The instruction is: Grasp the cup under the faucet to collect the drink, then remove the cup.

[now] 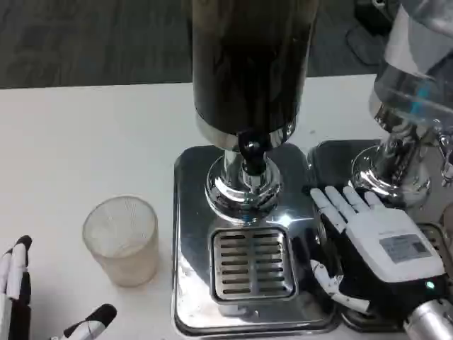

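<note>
A clear ribbed plastic cup [122, 239] stands upright on the white table, left of the drink dispenser's steel base [190, 212]. The dispenser's dark tank [248, 64] rises above, with its black faucet [249, 150] over the slotted drip grate [253, 263]. Nothing sits on the grate. My left hand [28, 301] shows at the bottom left corner, fingers apart, holding nothing, a short way from the cup. My right hand [371, 244] lies at the right edge of the base, fingers extended toward the faucet, holding nothing.
A second dispenser with a clear tank [414, 64] and chrome stem [386, 173] stands at the right, just beyond my right hand. Bare white table [85, 142] stretches left and behind the cup. Dark floor lies past the far edge.
</note>
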